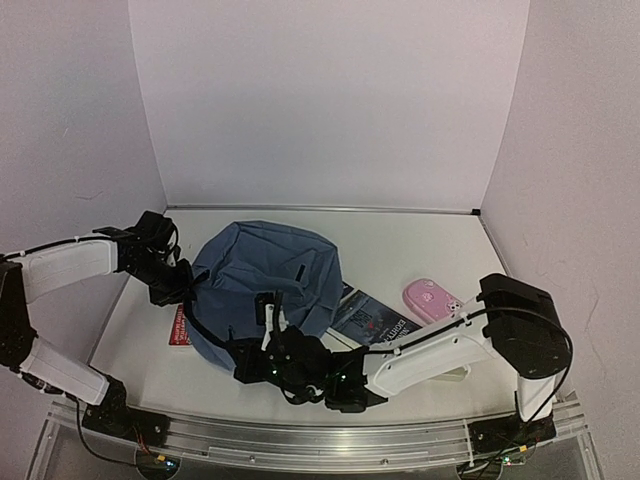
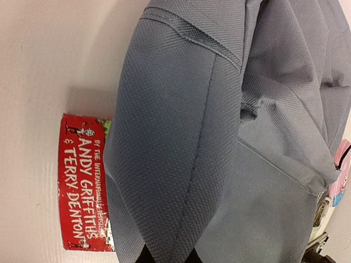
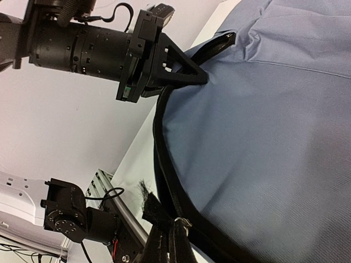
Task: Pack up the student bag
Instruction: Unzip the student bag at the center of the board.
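Top external: student bag [image 1: 265,275], slumped at centre of table [image 1: 400,240]. Left fingers [image 3: 184,68] pinched shut on its left rim; right fingers [image 3: 178,246] closed on its near black trim. Red book [image 1: 180,328], dark book [image 1: 375,318] and pink case [image 1: 430,298] lie outside. Packing judged barely begun.

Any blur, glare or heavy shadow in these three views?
Top external: soft even light, faint shadows, no glare, the student bag slightly soft. Left wrist: bag weave sharp, lettering on the red book readable. Right wrist: the left gripper and bag fabric crisp; frayed black strap at the bottom edge slightly blurred.
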{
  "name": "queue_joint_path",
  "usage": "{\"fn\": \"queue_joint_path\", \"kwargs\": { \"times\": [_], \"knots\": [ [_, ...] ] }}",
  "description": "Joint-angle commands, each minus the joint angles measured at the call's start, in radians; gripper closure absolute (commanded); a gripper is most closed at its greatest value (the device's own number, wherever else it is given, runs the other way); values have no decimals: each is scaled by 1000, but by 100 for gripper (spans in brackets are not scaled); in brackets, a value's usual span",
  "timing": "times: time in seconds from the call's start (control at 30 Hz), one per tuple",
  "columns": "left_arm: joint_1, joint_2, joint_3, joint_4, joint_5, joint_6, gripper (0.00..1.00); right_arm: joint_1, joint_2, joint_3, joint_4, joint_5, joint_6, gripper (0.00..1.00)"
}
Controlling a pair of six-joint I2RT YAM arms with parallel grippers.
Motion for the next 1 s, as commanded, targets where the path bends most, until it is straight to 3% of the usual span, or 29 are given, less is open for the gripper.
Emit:
{"fn": "queue_joint_path", "kwargs": {
  "times": [0.0, 0.53, 0.63, 0.7, 0.83, 0.9, 0.97],
  "knots": [
    [47, 54, 128, 58, -112, 102, 100, 12, -94, -32, -16, 25, 1, 100],
    [68, 416, 450, 97, -103, 208, 100, 13, -182, -131, -56, 102, 21, 100],
    [68, 431, 489, 73, -98, 211, 94, 12, -174, -113, -61, 93, 13, 100],
    [68, 416, 486, 61, -97, 207, 84, 12, -164, -94, -63, 92, 8, 100],
    [68, 321, 424, 32, -102, 181, 32, 12, -137, -40, -67, 93, -17, 100],
    [68, 264, 373, 7, -101, 153, 22, 12, -116, -2, -76, 94, -35, 100],
    [66, 208, 317, -21, -75, 114, 19, 10, -94, 38, -92, 97, -51, 100]
  ]
}}
